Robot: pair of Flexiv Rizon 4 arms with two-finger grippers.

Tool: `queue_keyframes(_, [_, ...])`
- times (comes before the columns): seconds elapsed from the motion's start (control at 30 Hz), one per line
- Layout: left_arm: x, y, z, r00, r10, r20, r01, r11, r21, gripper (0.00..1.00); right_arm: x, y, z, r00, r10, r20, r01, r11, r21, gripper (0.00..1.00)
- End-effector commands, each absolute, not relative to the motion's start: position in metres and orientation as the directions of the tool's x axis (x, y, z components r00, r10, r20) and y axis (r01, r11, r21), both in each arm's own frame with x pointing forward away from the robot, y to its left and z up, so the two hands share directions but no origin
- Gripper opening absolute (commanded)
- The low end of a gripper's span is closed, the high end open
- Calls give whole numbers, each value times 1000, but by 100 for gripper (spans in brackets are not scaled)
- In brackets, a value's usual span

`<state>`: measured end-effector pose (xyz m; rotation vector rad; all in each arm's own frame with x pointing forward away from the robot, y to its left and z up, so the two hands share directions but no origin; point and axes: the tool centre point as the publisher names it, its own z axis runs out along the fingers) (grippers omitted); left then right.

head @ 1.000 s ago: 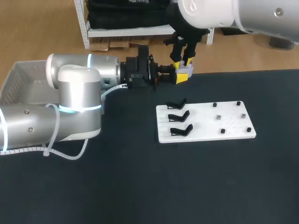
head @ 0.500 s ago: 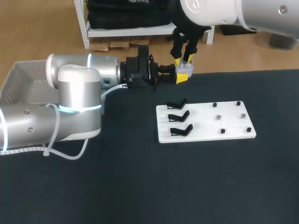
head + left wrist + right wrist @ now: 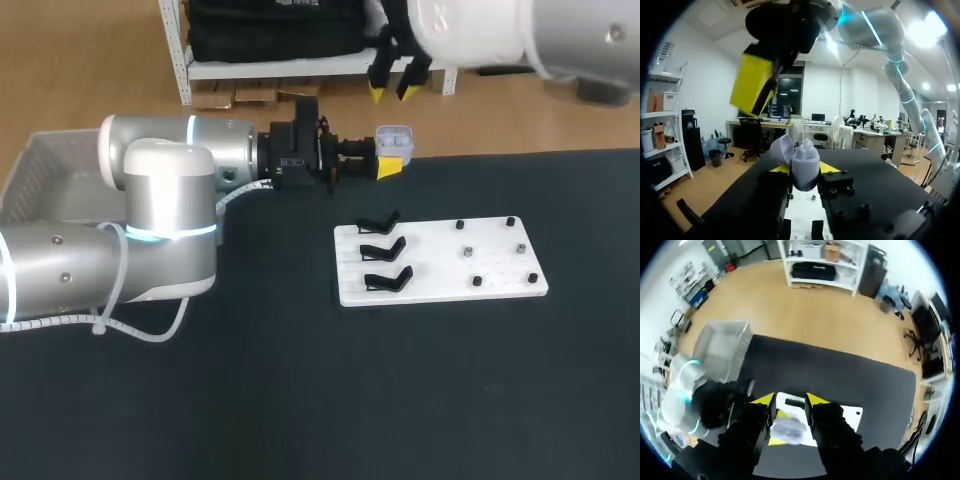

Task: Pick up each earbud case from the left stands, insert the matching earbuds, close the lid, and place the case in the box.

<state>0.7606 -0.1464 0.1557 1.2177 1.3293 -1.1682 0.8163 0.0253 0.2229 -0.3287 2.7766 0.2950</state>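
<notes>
Nearest lies the white board (image 3: 440, 275) with black stands (image 3: 384, 249); beyond, the left gripper (image 3: 390, 157) clamps the open earbud case (image 3: 395, 140), contents too blurred to tell. Above hangs the right gripper (image 3: 392, 88), jaws apart, and the left arm (image 3: 160, 170) hides part of the box (image 3: 40, 165).

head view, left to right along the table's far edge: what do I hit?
basket → left arm → left hand → earbud case, gripped at that hand's tips. The right hand is left out: it hangs open directly above the case.
</notes>
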Motion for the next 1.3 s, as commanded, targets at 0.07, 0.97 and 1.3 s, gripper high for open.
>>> queue_keyframes(0.07, [762,-147,155,-49,85,-995,998,44,-45,0,828,21,202,-928,-139,-346,-202,968,152,38])
queue_keyframes(0.97, [762,-147,155,-49,85,-995,998,44,-45,0,771,3,194,-954,-135,-266,-181,971,158,37])
queue_keyframes(1.3, [762,-147,155,-49,85,-995,998,44,-45,0,787,-23,229,-921,60,-386,-60,954,292,45])
